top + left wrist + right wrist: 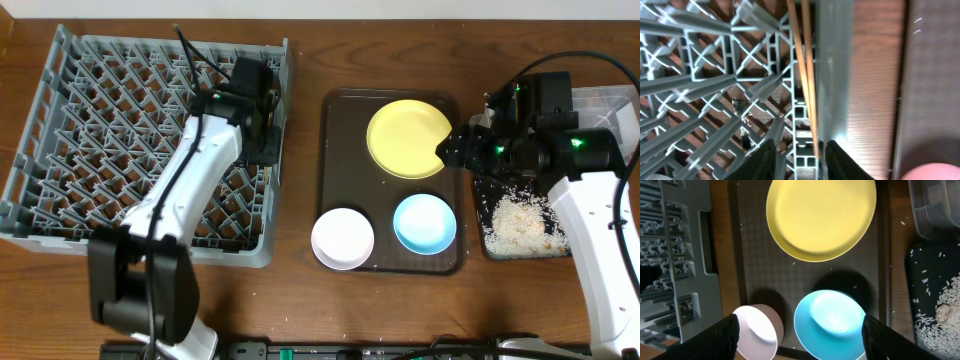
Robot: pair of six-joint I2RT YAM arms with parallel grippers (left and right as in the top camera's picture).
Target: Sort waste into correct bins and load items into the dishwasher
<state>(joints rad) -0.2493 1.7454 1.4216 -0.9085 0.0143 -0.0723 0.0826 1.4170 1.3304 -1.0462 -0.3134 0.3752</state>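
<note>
The grey dish rack [110, 130] fills the left. My left gripper [268, 150] is open over its right edge, and in the left wrist view its fingers [797, 161] straddle the lower end of two wooden chopsticks [805, 75] lying along the rack wall [832, 70]. The yellow plate [408, 138], the white bowl [343, 238] and the light blue bowl [425, 222] sit on the brown serving tray [335, 150]. My right gripper [450, 150] is open and empty above them [800, 340]. Rice scraps [520, 225] lie in the black tray [492, 245]. The napkin, wrapper and cup are out of view.
The clear tub [612, 105] stands at the far right behind the black tray, and its corner shows in the right wrist view [935, 205]. Bare wooden table [300, 200] runs between the rack and the serving tray. A few rice grains lie on the serving tray.
</note>
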